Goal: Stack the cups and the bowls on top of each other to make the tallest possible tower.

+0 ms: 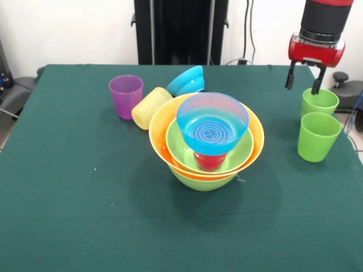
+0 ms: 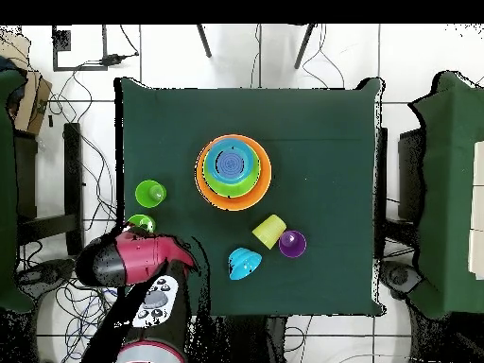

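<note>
Centrally on the green worktop (image 1: 68, 215): the tower (image 1: 207, 144), nested from the bottom up as lime green bowl (image 1: 202, 181), large orange bowl (image 1: 161, 127), second lime green bowl (image 1: 180, 148), red cup (image 1: 210, 161) standing inside that, and a translucent blue bowl (image 1: 212, 123) seated upright on the red cup, empty, with a moulded circular mark on its floor. From overhead, concentric rings of orange, green and blue at the worktop's middle (image 2: 233, 170). No readable writing or brand anywhere.

Behind the tower on the camera's left: purple cup (image 1: 126, 96) upright and empty; ribbed pale yellow cup (image 1: 151, 107) lying on its side just beside it and clear of the orange rim; second blue bowl (image 1: 186, 81) tipped on its edge behind the yellow cup, mouth not visible from the front.

Toward the camera's right edge: two light green cups, both upright and empty, the nearer one (image 1: 317, 136) just in front of the farther one (image 1: 320, 102), very close, contact not clear.

Above the farther green cup: pincer (image 1: 304, 79) with its two dark fingers (image 1: 291, 75) spread apart, pinching nothing, one fingertip (image 1: 316, 82) level with that cup's rim, the other outside it.
</note>
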Robot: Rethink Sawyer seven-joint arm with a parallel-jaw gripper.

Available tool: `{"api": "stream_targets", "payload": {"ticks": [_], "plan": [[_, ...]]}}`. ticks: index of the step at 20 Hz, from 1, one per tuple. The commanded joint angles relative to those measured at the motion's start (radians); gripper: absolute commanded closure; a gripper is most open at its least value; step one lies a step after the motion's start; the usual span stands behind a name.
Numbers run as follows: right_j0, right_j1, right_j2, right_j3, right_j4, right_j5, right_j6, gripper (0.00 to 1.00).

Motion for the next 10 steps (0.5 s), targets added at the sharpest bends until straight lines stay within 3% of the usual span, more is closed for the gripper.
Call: {"api": "stream_targets", "payload": {"ticks": [1, 10], "plan": [[-0.013, 0.032, 0.088, 0.016, 0.025, -0.073, 0.144, 0.00], [0.001, 0.069, 0.088, 0.008, 0.032, -0.115, 0.158, 0.00]]}}
